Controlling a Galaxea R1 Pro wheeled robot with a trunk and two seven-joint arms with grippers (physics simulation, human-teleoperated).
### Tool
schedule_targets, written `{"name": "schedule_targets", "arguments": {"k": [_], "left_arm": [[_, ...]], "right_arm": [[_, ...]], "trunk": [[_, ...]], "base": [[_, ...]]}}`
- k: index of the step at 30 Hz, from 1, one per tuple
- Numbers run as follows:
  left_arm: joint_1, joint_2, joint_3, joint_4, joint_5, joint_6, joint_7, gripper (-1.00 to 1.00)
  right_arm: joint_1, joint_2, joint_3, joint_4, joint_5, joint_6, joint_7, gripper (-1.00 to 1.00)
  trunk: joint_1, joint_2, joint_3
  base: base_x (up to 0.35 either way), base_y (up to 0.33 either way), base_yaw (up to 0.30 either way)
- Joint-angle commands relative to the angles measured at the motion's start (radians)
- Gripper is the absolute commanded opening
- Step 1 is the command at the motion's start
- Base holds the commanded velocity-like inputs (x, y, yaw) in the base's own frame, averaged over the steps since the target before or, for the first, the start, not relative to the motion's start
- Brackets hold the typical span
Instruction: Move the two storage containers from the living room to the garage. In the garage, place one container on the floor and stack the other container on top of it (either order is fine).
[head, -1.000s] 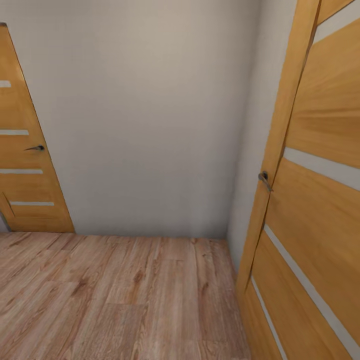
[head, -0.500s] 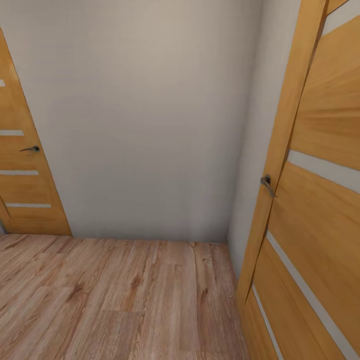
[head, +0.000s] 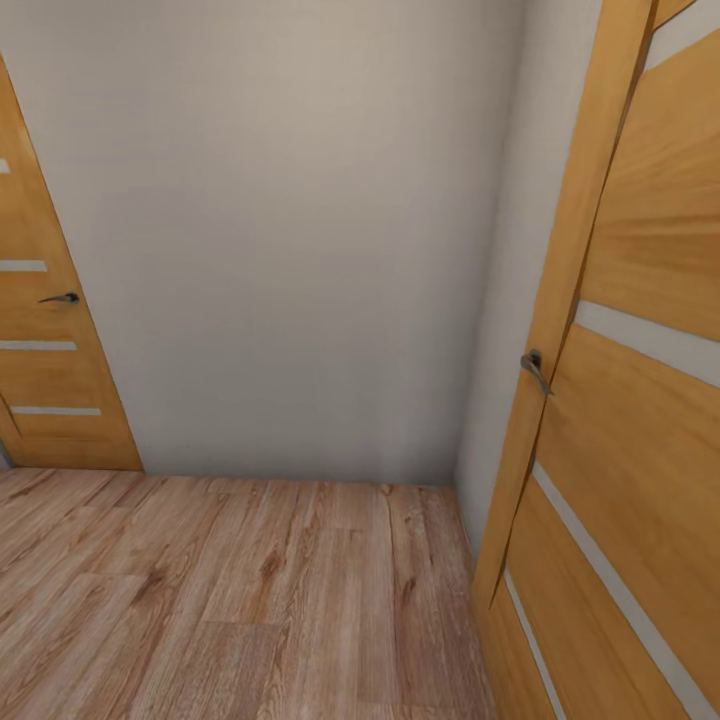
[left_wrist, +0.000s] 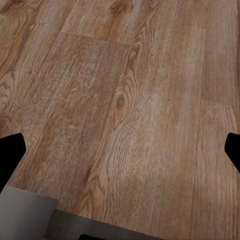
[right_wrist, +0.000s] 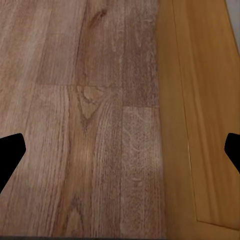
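Facing a plain pale wall (head: 300, 250) beside an open orange wooden door (head: 640, 420), both claws (left_wrist: 120, 150) (right_wrist: 120, 150) spread empty, risking clipping it.

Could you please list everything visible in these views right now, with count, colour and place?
Wall: one, pale grey, straight ahead in the head view.
Wood-panelled doors: two, honey-orange with pale stripes; left door at the far left, right door close at the right.
Door handles: two, dark metal; left handle, right handle.
Plank floor: one, light brown wood, below the wall and under both wrist cameras.
Left tool: black fingertips wide apart, empty, above the planks.
Right tool: black fingertips wide apart, empty, above planks beside the door.
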Motion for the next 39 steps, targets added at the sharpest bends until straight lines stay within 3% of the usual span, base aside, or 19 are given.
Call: {"name": "schedule_targets", "arguments": {"k": [1,13,26,39], "left_arm": [[-0.002,-0.001,0.003,0.004,0.001,-0.005,0.0,1.0],[-0.002,-0.001,0.004,0.004,0.001,-0.004,-0.001,1.0],[-0.002,0.001,0.005,0.004,0.001,-0.001,-0.001,1.0],[-0.002,0.0,0.005,0.004,0.001,-0.001,-0.001,1.0]], "right_arm": [[0.001,0.0,0.001,-0.002,0.0,-0.002,-0.003,1.0],[0.001,0.0,0.0,-0.002,0.0,-0.002,-0.004,1.0],[0.001,0.0,-0.001,-0.002,0.0,0.0,-0.004,1.0],[0.0,0.0,-0.001,-0.002,0.0,0.0,-0.003,1.0]], "trunk": [[0.0,-0.001,-0.001],[0.0,-0.001,-0.001],[0.0,-0.001,-0.001],[0.0,-0.001,-0.001]], "base": [[0.0,0.0,0.0],[0.002,0.0,0.0],[0.262,0.0,0.0],[0.022,0.0,0.0]]}}
